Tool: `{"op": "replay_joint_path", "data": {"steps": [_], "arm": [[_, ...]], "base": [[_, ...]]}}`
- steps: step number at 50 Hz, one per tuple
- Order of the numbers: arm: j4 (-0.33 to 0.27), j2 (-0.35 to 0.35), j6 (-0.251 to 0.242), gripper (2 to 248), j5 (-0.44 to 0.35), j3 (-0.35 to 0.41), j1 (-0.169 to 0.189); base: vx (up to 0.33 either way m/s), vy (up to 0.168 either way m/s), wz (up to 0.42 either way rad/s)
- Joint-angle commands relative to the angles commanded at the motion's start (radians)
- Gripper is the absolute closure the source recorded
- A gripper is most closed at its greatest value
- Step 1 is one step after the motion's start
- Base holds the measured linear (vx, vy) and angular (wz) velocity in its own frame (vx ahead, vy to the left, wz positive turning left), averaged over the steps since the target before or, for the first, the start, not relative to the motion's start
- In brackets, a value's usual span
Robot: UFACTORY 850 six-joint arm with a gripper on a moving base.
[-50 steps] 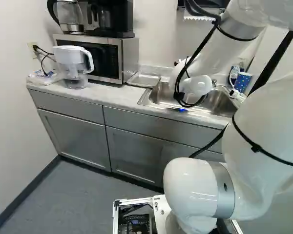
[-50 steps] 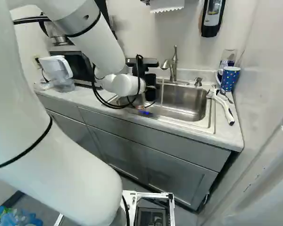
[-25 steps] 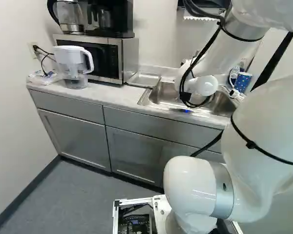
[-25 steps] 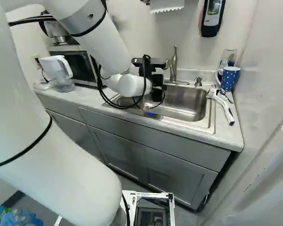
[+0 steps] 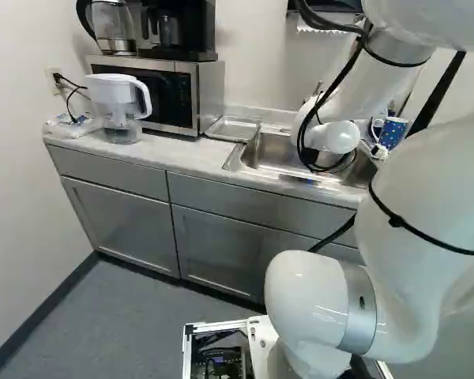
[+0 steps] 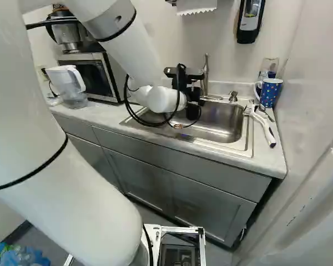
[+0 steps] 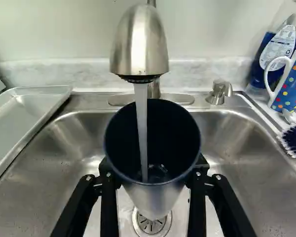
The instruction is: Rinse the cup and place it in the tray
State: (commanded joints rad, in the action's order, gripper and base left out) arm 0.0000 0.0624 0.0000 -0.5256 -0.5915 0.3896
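Against the wall (image 5: 249, 55), counter (image 5: 174, 152) (marbled).

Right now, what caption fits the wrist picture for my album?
Water pours from the faucet into the cup held over the sink.

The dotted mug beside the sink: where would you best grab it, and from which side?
Probably by its handle, coming from the sink side. It juts out that way, while the wall crowds the far side of the mug and a bottle stands behind. The gripper holds the cup, though.
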Motion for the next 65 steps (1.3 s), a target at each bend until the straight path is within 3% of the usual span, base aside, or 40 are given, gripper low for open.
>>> {"op": "replay_joint_path", "data": {"steps": [65], "arm": [[0.000,0.000,0.000,125,0.000,0.000,0.000]], "base": [[0.000,0.000,0.000]]}}
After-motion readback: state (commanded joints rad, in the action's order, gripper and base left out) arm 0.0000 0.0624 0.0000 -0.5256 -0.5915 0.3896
